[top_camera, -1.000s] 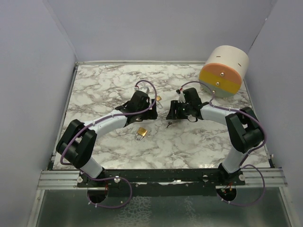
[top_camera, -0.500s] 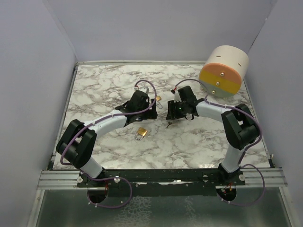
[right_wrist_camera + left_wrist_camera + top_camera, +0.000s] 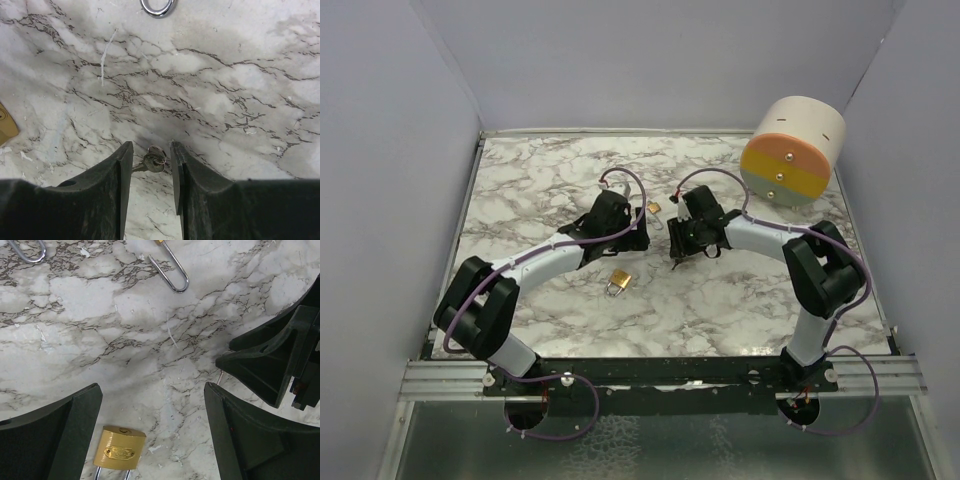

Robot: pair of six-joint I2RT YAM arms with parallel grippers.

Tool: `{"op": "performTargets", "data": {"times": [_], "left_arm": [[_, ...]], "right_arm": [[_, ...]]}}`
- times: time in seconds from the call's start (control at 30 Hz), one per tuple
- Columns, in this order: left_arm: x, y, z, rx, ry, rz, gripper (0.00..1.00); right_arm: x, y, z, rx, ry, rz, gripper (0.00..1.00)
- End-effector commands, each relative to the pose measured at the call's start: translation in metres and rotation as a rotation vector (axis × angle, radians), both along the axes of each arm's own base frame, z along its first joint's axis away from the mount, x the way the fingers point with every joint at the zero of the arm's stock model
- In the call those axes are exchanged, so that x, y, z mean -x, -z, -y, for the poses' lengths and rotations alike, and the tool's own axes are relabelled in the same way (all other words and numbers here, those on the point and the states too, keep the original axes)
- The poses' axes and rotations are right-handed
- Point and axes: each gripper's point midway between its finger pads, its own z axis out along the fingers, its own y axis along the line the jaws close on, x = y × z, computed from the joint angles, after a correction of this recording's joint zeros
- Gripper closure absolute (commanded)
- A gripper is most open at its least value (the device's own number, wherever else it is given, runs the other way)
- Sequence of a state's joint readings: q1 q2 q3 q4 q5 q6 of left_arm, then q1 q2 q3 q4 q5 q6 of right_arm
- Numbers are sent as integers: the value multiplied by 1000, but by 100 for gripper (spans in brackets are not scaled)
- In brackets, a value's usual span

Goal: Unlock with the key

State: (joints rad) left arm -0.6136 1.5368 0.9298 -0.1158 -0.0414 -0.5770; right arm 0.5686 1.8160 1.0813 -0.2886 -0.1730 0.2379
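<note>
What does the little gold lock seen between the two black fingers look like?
The padlock has a small boxy body that looks like shiny brass, with an oval stamp on its face. Two silvery shackle legs run out of the picture, so whether it is locked is hidden. It lies flat on the marble table, below the open left gripper, nearer one finger, touching neither.

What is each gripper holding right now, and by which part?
The right gripper is still closing on the small key at its ring end, crosswise between the jaws. The left gripper holds nothing, jaws open above a brass padlock.
</note>
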Motion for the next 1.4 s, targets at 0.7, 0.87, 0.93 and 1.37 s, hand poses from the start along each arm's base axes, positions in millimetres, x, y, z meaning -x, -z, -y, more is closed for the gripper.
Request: {"op": "performTargets", "data": {"times": [0.7,0.87,0.93,1.37], "left_arm": [[-5,-29,12,119,59,138,14],[-6,-31,13,122,65,146,14],[-7,-32,15,135,71,160,14],[-15,-56,20,250,114,447,14]], "right_arm": [[-25,-71,-18,-95,43,185,99],[-32,-86,-21,-107,44,211,99],[-33,-95,-21,-118,46,236,99],[-45,-146,-20,-157,68,350,99]]}}
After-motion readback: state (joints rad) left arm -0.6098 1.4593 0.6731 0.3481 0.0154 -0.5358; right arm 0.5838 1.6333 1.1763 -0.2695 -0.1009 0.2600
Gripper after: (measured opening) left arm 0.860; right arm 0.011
